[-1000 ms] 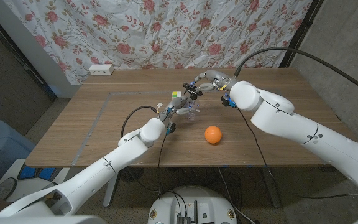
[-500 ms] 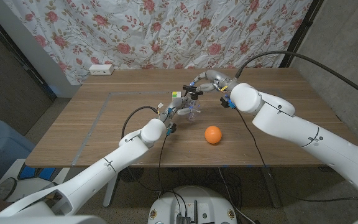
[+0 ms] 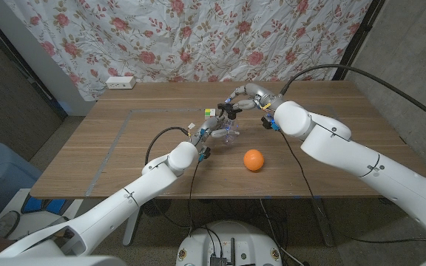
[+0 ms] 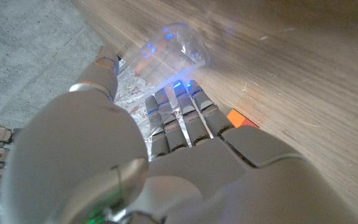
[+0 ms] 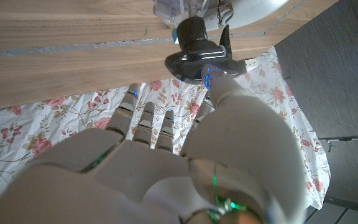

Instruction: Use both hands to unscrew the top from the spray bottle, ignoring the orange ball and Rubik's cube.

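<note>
The spray bottle (image 3: 226,131) stands near the middle of the wooden worktop (image 3: 124,159), its clear body gripped by the left hand (image 3: 210,134), while the right hand (image 3: 237,103) has a fingertip on the black top (image 5: 199,51); whether it really clamps the top I cannot tell. To do this step well, I think the left hand must keep the body from turning while the right closes firmly around the top and twists it, without tipping the bottle toward the Rubik's cube (image 3: 210,113) just behind or the orange ball (image 3: 253,159) nearby. Behind the worktop hangs a flowered curtain (image 3: 198,37).
</note>
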Controlling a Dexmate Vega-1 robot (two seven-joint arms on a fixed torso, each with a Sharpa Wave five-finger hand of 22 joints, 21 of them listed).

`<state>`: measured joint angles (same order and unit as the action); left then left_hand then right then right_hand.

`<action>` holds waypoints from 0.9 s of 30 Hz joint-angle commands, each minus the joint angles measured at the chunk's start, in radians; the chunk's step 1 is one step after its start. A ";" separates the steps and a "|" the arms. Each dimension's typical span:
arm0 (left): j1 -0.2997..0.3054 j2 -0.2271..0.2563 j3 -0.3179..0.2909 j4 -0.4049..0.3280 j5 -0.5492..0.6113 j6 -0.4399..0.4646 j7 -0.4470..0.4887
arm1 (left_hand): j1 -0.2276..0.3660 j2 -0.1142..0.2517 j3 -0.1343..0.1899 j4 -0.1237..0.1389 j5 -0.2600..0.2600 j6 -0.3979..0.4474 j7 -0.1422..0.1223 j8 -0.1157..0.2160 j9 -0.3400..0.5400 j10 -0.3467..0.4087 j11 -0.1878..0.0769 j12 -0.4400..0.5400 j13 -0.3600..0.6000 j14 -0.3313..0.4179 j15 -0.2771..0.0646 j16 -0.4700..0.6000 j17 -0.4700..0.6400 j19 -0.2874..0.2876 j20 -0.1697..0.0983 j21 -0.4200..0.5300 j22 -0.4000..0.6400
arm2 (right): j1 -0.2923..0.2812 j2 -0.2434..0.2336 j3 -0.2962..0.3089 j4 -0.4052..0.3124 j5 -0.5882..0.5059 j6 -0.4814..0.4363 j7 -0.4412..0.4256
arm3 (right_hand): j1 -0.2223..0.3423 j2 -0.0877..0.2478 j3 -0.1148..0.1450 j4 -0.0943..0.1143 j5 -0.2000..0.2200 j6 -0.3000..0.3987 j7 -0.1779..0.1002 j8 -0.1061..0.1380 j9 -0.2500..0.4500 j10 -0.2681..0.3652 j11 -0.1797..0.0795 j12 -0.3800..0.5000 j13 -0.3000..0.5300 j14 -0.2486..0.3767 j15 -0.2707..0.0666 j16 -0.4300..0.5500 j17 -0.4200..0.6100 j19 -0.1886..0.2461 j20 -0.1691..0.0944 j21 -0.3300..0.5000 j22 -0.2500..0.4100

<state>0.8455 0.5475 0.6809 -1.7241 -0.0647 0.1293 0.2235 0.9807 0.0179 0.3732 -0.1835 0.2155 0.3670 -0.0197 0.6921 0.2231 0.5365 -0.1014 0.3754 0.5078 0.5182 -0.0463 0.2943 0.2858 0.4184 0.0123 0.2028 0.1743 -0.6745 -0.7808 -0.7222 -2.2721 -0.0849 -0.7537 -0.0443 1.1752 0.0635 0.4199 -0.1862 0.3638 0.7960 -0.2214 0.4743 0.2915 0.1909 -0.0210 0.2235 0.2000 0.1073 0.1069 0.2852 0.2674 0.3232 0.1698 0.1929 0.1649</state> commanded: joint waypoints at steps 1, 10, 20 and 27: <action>-0.008 -0.003 0.003 0.011 -0.003 -0.007 -0.011 | -0.076 0.084 0.018 0.016 0.000 0.022 0.009 0.009 -0.001 0.022 -0.016 0.007 0.002 0.007 -0.076 -0.003 0.003 0.008 -0.001 0.001 0.003 | -0.008 0.011 0.006 0.012 0.014 0.018 -0.027 | 0.021 0.013 0.009 0.001 0.000 0.033 0.001 0.015 -0.002 0.018 -0.007 0.005 0.002 0.003 -0.015 0.007 0.007 0.002 -0.009 -0.002 0.002; -0.016 -0.007 0.004 0.021 -0.005 -0.010 -0.017 | -0.080 0.086 0.019 0.018 -0.001 0.022 0.011 0.010 -0.001 0.022 -0.017 0.006 0.003 0.011 -0.076 -0.004 0.002 0.007 0.000 0.000 0.003 | -0.006 0.011 0.016 0.018 0.030 0.027 -0.025 | 0.056 0.016 0.014 -0.002 0.002 0.054 0.001 0.022 -0.007 0.026 -0.015 0.004 0.002 0.004 -0.022 0.011 0.012 -0.001 -0.011 -0.004 0.002; -0.020 -0.009 0.004 0.027 -0.007 -0.008 -0.018 | -0.080 0.086 0.020 0.016 -0.001 0.023 0.009 0.011 -0.001 0.023 -0.017 0.005 0.004 0.012 -0.075 -0.004 0.003 0.007 0.000 0.000 0.003 | 0.008 -0.015 0.039 -0.004 0.072 0.001 0.010 | 0.084 0.008 0.005 0.005 0.002 -0.017 0.001 -0.015 -0.022 -0.007 0.003 -0.013 0.003 -0.028 -0.006 0.006 0.023 -0.015 -0.008 -0.007 0.002; -0.021 -0.010 0.005 0.033 -0.008 -0.013 -0.019 | -0.080 0.087 0.021 0.015 -0.001 0.023 0.010 0.011 -0.001 0.025 -0.016 0.004 0.005 0.011 -0.074 -0.005 0.003 0.007 0.000 0.000 0.003 | 0.030 -0.042 0.048 -0.021 0.109 -0.027 0.049 | 0.087 -0.004 -0.010 0.011 -0.002 -0.077 0.001 -0.047 -0.033 -0.036 0.020 -0.023 0.003 -0.050 0.009 0.000 0.027 -0.025 -0.002 -0.008 0.003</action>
<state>0.8278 0.5393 0.6848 -1.6991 -0.0703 0.1175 0.2062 0.9803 0.0175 0.3731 -0.1834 0.2155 0.3670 -0.0197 0.6966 0.2183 0.5412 -0.1036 0.3785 0.5072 0.5236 -0.0517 0.2943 0.2857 0.4184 0.0123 0.2028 0.1743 -0.6679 -0.7917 -0.6905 -2.2719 -0.0209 -0.7496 -0.0376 1.2556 0.0581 0.4195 -0.1777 0.3637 0.7377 -0.2202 0.4369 0.2600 0.1651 -0.0032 0.2032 0.2001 0.0639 0.1110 0.2882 0.2907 0.3046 0.1662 0.1848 0.1649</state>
